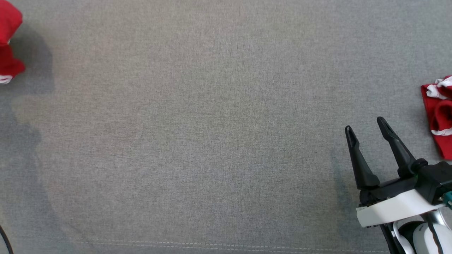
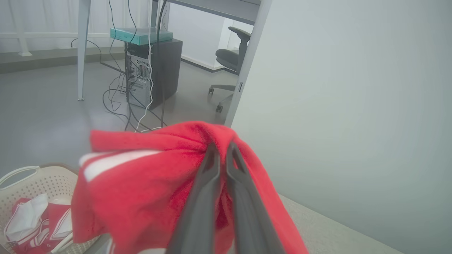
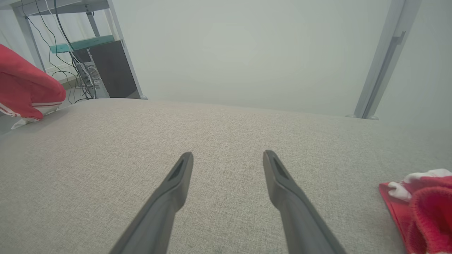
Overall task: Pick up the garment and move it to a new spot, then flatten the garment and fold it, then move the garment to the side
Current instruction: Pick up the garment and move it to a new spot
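Right gripper (image 1: pixel 364 124): nearest the robot at the lower right, low over the table (image 1: pixel 212 123), fingers spread wide, nothing between them. The grey cloth surface ahead of it is bare. A second red-and-white garment (image 1: pixel 439 116) lies bunched on the table's right edge, just beyond the right gripper and apart from it. Left gripper (image 2: pixel 222 145): fingers pressed together, pinching a bunched fold of the red garment (image 2: pixel 141 190). The garment drapes down on both sides of the fingers, showing a white stripe. It is at the table's far left edge and, judging by the shadow beside it, hangs clear of the surface. Below and past it stands a pale perforated basket (image 2: pixel 31 183) holding more red-and-white cloth. Farther off on the floor are a computer tower (image 2: pixel 155 70) with trailing cables and an office chair (image 2: pixel 229 56). Assessment: the fabric looks soft, thick-napped, light and fully limp. It should not slip from a firm pinch and is not fragile, but it will sag and twist and will not keep a shape when set down. The present hold is mid-cloth, adequate for carrying only. Flattening will likely call for holds at a hem or corner, the white-striped edge being the readiest mark, one gripper to each end.
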`<state>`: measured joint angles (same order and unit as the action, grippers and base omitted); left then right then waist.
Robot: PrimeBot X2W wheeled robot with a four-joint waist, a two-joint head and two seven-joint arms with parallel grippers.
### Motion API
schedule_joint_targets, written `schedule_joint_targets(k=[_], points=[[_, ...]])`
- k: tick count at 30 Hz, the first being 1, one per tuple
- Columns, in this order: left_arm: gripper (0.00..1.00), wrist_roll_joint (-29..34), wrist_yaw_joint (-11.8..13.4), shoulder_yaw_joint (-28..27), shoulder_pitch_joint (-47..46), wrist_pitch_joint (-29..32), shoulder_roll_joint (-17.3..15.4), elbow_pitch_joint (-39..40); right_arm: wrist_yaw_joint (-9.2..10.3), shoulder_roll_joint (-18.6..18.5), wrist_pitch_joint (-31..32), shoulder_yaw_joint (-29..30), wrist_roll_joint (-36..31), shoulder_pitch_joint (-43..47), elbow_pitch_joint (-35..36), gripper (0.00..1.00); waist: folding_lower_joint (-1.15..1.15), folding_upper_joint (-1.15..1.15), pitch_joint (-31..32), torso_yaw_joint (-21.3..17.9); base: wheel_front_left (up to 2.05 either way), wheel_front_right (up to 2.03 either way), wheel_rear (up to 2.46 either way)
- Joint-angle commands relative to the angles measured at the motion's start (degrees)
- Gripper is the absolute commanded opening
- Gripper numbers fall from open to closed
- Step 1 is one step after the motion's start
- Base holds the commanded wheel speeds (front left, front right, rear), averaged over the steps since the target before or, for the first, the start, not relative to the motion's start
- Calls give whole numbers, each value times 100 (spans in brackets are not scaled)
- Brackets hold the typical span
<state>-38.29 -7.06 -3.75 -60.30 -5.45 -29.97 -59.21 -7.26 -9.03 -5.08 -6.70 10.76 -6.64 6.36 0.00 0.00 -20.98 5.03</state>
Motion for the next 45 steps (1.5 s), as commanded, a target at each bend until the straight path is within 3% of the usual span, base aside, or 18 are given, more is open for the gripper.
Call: schedule_joint_targets(k=[1,8,11,18,23,30,39,45], points=[[0,56,-37,-16,-117,-214,-396,331,-23,17,-78,-143,52,81,90,100,0,0,157,1,0,0,0],[0,258,40,333,479,-660,-129,1856,-23,134,-164,12,66,245,41,100,0,0,369,-47,0,0,0],[0,431,364,566,1144,-586,186,2942,-23,191,-199,114,52,310,42,100,0,0,393,-99,0,0,0],[0,1029,1451,1454,2979,194,920,5818,-23,296,-286,149,60,317,44,100,0,0,318,-374,0,0,0],[0,1253,1767,2015,3682,704,1131,6919,-23,373,-405,119,90,232,-67,100,0,0,267,-755,0,0,0],[0,1238,1604,2714,3746,1043,1458,6923,-23,474,-572,118,162,187,-251,100,0,0,221,-1385,0,0,0],[0,1138,1135,3404,3267,1360,1859,5755,-23,577,-789,63,337,127,-585,100,0,0,79,-2387,0,0,0],[0,1099,923,3649,3043,1338,2095,4851,-23,604,-886,-19,445,70,-793,100,0,0,5,-2752,0,0,0]])
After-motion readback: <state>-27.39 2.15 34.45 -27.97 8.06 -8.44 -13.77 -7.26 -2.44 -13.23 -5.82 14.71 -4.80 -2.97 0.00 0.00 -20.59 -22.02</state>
